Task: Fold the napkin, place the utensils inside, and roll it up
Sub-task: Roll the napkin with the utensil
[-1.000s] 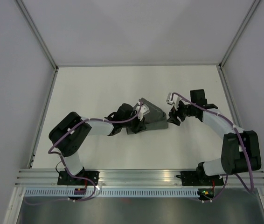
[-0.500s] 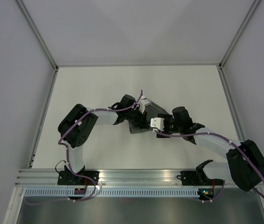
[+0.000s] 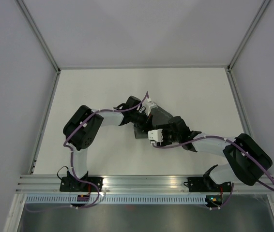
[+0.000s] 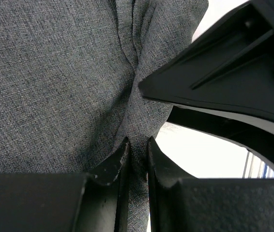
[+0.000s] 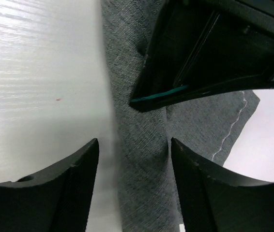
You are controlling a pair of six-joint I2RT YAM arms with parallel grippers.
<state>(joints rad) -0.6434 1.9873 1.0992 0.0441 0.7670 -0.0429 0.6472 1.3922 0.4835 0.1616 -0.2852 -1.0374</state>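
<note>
The dark grey napkin (image 3: 163,116) lies bunched and partly rolled at the table's middle. My left gripper (image 3: 141,117) is at its left end. In the left wrist view the jaws (image 4: 137,145) are shut on a raised fold of the napkin (image 4: 54,72). My right gripper (image 3: 160,133) is at the napkin's near edge. In the right wrist view it (image 5: 134,141) is open, its fingers on either side of a rolled ridge of napkin (image 5: 122,48). The napkin's light stitched line (image 5: 234,125) shows at the right. The fork is hidden.
The white table (image 3: 88,92) is walled by grey panels on three sides. A metal rail (image 3: 142,181) runs along the near edge. The two arms meet close together over the napkin; the left gripper's finger (image 5: 205,53) fills the top of the right wrist view.
My right arm has swung from the napkin's right side around to its near edge, low over the cloth. My left gripper has barely shifted and stays on the napkin.
</note>
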